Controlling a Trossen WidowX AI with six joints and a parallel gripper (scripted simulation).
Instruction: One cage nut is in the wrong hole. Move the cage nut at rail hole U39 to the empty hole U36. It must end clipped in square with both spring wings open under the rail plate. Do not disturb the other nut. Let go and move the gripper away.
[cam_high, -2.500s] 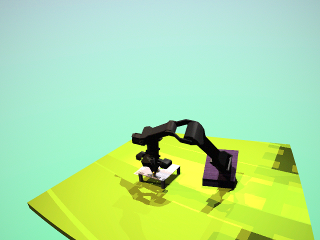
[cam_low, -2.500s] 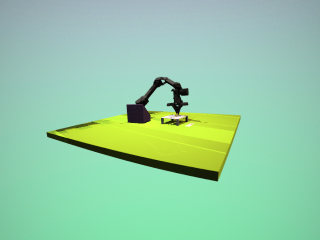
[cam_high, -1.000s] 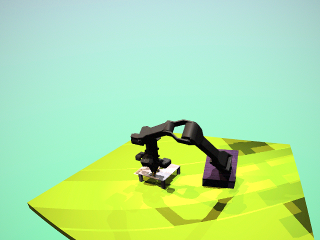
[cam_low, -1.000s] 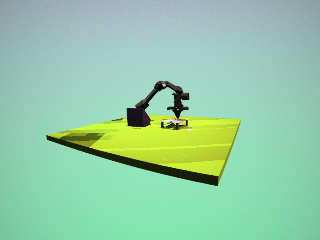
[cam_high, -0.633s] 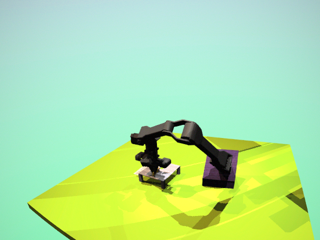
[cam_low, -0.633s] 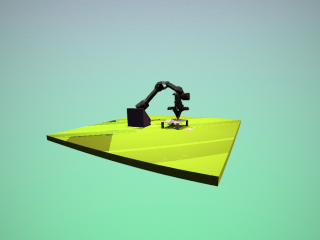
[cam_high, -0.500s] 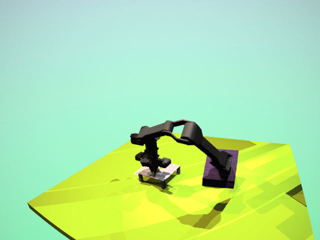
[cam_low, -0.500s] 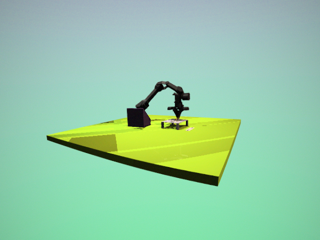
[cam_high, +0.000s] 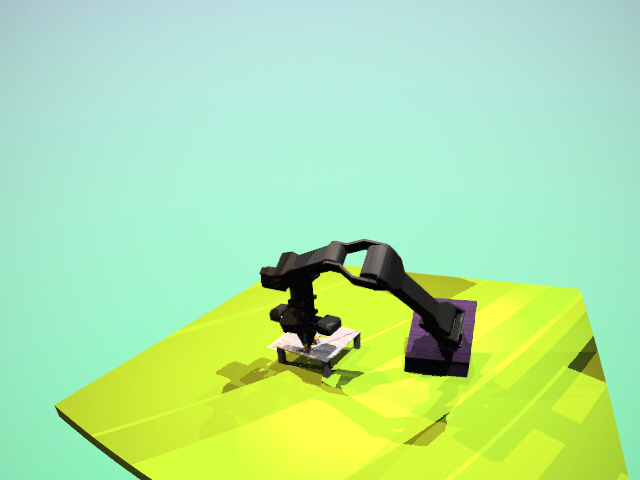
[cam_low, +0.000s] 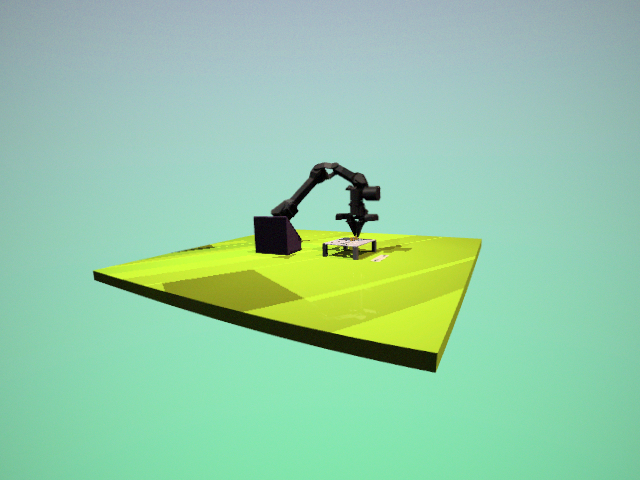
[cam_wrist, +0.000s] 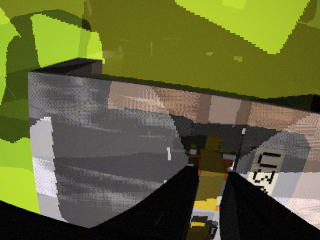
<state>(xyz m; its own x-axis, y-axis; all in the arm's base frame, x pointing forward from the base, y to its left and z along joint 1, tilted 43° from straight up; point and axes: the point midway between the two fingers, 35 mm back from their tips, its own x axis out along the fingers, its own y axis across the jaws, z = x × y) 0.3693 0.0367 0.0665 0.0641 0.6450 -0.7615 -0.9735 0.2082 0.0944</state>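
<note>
Pointing straight down, our gripper (cam_high: 306, 347) (cam_low: 356, 235) (cam_wrist: 208, 180) pinches the brass-coloured cage nut (cam_wrist: 210, 182) at the rail plate (cam_high: 339, 338) (cam_low: 338, 242) (cam_wrist: 115, 155). We arch our arm (cam_high: 379, 263) (cam_low: 323, 170) high from the purple base block (cam_high: 429, 348) (cam_low: 271, 235).

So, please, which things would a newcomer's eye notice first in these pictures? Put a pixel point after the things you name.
Probably the black arm (cam_high: 379, 263) (cam_low: 305, 192), arching from a dark purple block (cam_high: 439, 350) (cam_low: 271, 235) to a small raised plate (cam_high: 338, 341) (cam_low: 338, 242) (cam_wrist: 120, 150). Then the bright yellow-green table (cam_high: 170, 403) (cam_low: 392, 330) (cam_wrist: 135, 30) beneath them all. Up close, a golden piece (cam_wrist: 209, 184) shows between the two black fingers.
</note>
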